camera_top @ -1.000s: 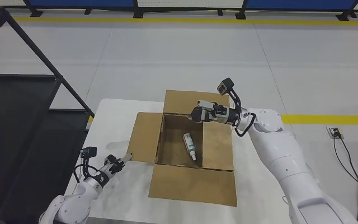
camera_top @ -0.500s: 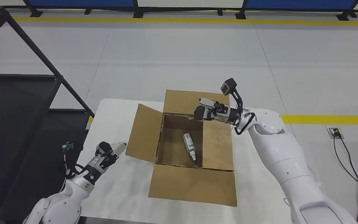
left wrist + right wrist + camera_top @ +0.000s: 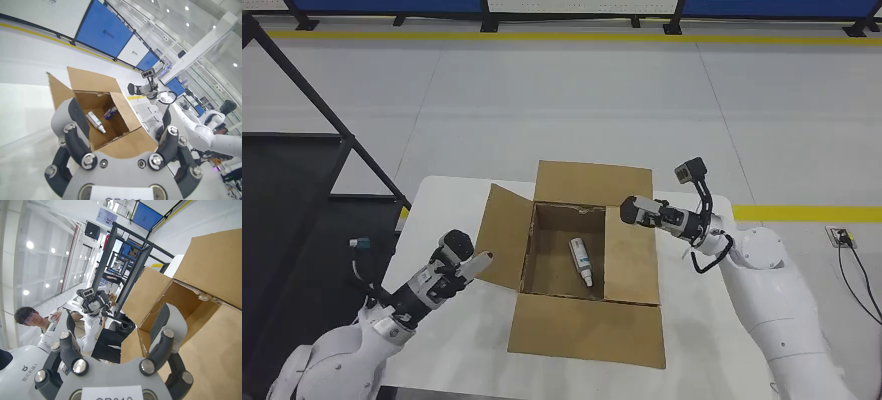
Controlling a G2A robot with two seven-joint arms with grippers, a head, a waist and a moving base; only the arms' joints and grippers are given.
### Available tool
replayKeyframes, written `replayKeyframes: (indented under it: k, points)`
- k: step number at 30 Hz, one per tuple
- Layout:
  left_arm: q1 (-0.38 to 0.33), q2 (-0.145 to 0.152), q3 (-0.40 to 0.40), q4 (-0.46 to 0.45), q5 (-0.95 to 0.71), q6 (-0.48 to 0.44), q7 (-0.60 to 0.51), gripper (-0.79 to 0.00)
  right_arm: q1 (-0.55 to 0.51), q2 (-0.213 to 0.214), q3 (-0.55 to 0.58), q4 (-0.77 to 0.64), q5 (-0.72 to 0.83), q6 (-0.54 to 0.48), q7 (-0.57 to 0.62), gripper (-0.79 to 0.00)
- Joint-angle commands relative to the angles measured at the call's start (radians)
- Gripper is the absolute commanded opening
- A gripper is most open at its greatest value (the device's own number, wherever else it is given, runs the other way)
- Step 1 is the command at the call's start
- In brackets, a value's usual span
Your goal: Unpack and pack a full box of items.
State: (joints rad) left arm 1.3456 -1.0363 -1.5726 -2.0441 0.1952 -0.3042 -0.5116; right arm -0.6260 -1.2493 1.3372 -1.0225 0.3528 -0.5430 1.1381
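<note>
- We find the left gripper (image 3: 477,262) over the white table (image 3: 437,205), just beside the box's raised left flap (image 3: 500,235). Its jaws stand wide apart, holding nothing.
- The cardboard box (image 3: 582,330) sits mid-table with its top open and its far and near flaps folded outward, the right one folded inward.
- Inside it we see a white bottle (image 3: 582,261) lying on the floor, and a purple can (image 3: 110,113) lying near it, close to a wall.
- The right gripper (image 3: 630,210) hovers above the far end of the right flap (image 3: 632,265). Its jaws gape, empty.
</note>
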Motion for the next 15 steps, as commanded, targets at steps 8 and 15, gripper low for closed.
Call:
replayKeyframes:
  k: [8,15]
  points:
    - [-0.323,-0.039,0.355,0.185,-0.029,0.096,-0.112,0.0,-0.266,0.059,0.205,-0.245,-0.068,0.062,-0.105,0.0]
    - [-0.515,-0.089,0.563,0.373,-0.157,0.169,-0.191,0.0,-0.348,0.074,0.264,-0.29,-0.062,0.089,-0.129,0.0]
